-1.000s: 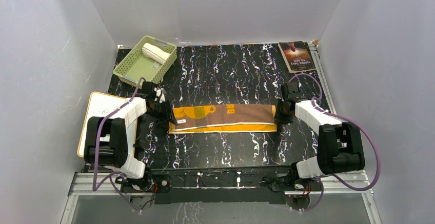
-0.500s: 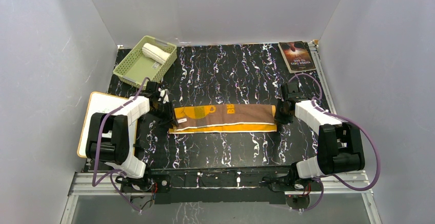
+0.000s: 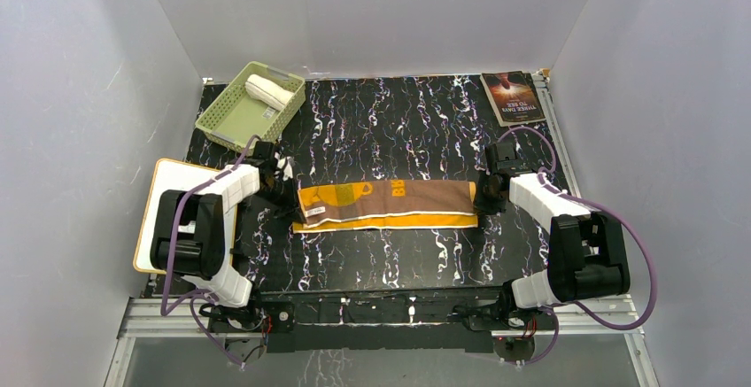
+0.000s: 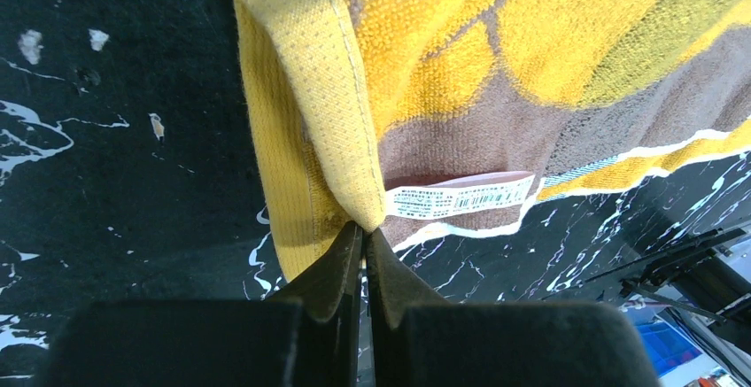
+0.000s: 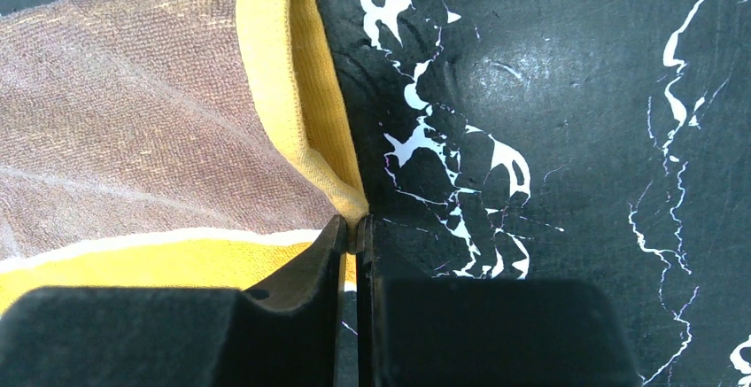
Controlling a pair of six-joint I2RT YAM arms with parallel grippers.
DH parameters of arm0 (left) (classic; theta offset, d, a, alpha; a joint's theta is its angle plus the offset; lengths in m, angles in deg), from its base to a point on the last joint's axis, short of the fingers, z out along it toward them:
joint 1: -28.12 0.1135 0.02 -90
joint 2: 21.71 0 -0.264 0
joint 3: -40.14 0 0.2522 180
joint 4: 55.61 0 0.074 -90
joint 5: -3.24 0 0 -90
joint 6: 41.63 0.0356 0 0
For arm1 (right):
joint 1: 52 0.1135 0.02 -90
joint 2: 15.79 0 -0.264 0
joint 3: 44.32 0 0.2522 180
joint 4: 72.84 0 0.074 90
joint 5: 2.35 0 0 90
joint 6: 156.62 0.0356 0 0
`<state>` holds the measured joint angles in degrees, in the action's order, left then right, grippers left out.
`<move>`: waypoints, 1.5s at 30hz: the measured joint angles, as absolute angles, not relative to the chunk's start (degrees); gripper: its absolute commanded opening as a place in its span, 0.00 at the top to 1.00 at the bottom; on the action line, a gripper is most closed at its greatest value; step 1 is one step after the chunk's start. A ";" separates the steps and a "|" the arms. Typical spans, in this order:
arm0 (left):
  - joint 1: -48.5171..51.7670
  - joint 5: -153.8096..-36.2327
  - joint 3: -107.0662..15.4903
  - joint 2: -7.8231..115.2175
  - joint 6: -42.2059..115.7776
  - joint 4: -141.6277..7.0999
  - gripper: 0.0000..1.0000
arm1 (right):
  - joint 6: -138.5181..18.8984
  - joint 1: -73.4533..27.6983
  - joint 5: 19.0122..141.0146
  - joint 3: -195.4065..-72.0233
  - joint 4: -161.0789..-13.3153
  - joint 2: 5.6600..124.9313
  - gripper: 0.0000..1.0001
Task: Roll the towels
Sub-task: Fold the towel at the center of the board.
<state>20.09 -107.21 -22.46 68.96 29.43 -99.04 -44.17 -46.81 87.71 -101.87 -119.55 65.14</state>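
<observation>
- Top view: the yellow towel (image 3: 385, 204) lies flat and stretched out in a long strip across the middle of the black marbled table (image 3: 390, 130). Its brown side faces up, with a yellow band along the near edge.
- Top view: the left gripper (image 3: 297, 204) is at the towel's left end and the right gripper (image 3: 481, 201) at its right end, both low on the table.
- Top view: the white towel (image 3: 270, 92) is rolled into a short cylinder and lies in the far corner of a green basket (image 3: 232, 117) at the table's far left.
- Top view: a dark book (image 3: 514, 97) lies at the far right corner, and a white board (image 3: 164, 183) lies beside the left arm.
- Left wrist view: the left gripper (image 4: 363, 232) has its fingers closed, pinching the near corner of the yellow towel (image 4: 443, 68). The yellow hem is folded up and over there. A white label (image 4: 460, 197) with a barcode lies on the brown cloth just beside the fingertips.
- Right wrist view: the right gripper (image 5: 352, 228) has its fingers pressed together on the corner of the yellow hem of the towel (image 5: 133, 157). The hem curls up from the table (image 5: 531, 139), and the brown cloth spreads away to the left.
</observation>
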 measured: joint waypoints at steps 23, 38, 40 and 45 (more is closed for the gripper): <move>30.58 -107.62 -28.51 61.42 34.10 -111.28 1.00 | -43.79 -46.70 85.44 -101.87 -122.55 58.71 0.92; 31.00 -111.56 -28.29 61.47 35.72 -113.44 1.00 | -42.05 -44.30 83.67 -101.87 -124.60 57.21 1.00; 31.02 -111.16 -27.88 61.47 35.48 -113.73 1.00 | -41.22 -41.98 83.62 -101.87 -125.69 55.68 1.00; 31.02 -109.83 -25.34 61.51 34.63 -114.62 1.00 | -39.66 -39.36 83.88 -101.83 -127.38 54.02 1.00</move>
<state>31.02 -109.83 -25.34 61.51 34.63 -114.62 -39.66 -39.36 83.88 -101.83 -127.38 54.02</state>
